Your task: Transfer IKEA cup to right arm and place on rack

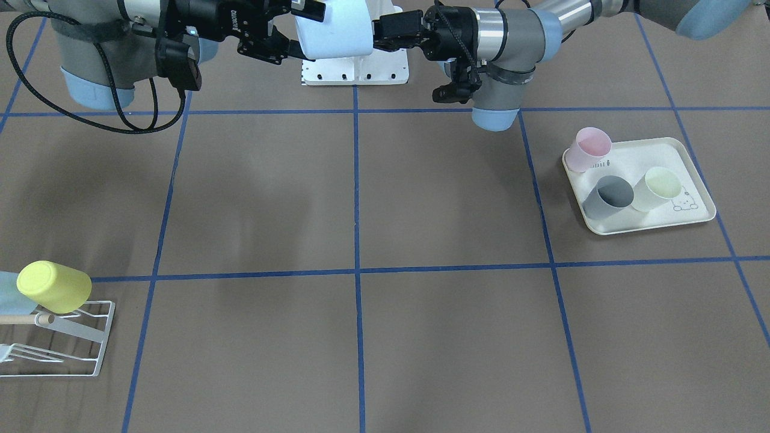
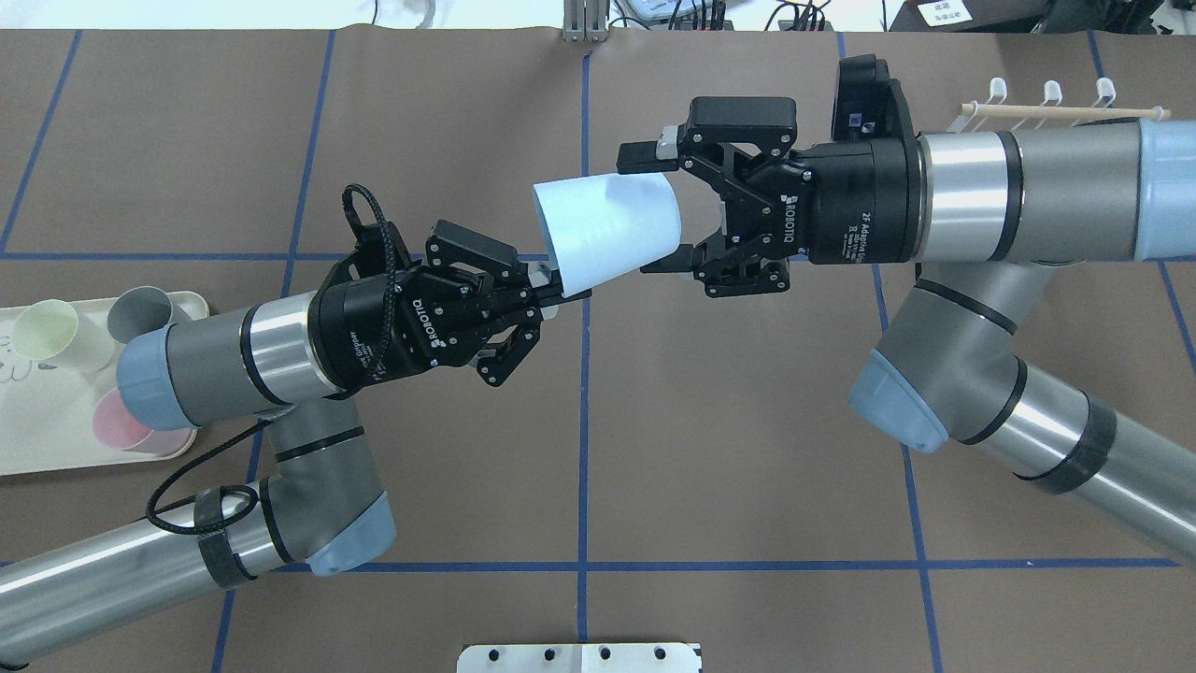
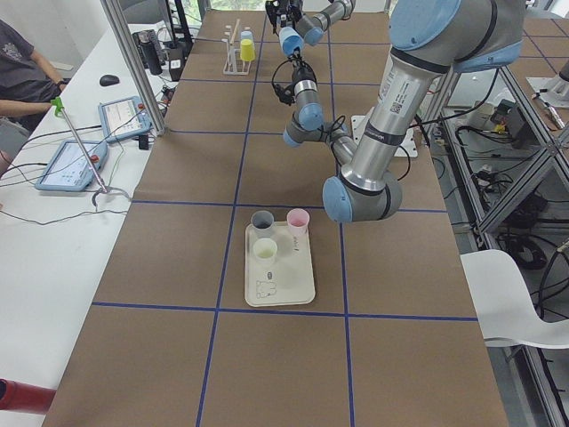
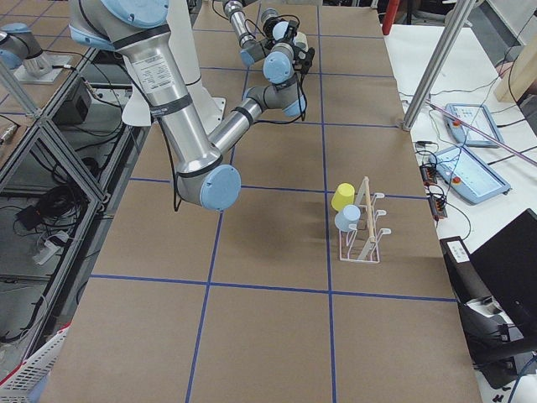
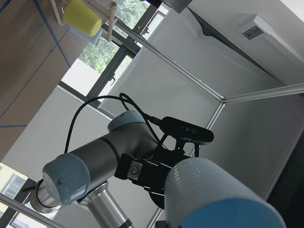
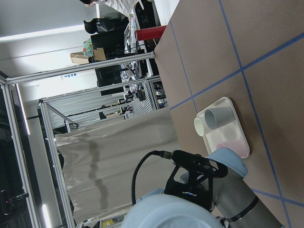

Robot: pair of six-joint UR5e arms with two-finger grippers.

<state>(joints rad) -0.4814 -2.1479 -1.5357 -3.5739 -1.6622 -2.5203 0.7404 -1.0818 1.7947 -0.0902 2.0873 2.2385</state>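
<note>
A pale blue plastic cup (image 2: 603,229) hangs on its side above the brown table (image 1: 451,198), well apart from the white wire rack (image 4: 361,239). The left tool (image 2: 551,285) pinches its rim. The right tool (image 2: 657,210), spread wide, straddles its closed end; whether it grips cannot be told.

Bare brown paper tabletop (image 1: 361,198) lies open between the white wire-frame rack (image 1: 72,343) on the robot's right and the cream rabbit-print tray (image 1: 692,180), crowded with three cups (image 1: 609,197), on its left. A yellow plastic cup (image 1: 54,287) and a light blue cup (image 1: 7,291) fill the rack's end prongs; its other prongs (image 1: 27,355) stand bare. Near the robot's base the left arm (image 2: 234,346) and right arm (image 2: 1028,187), a pale blue plastic cup (image 2: 607,229) between them, block the air.
</note>
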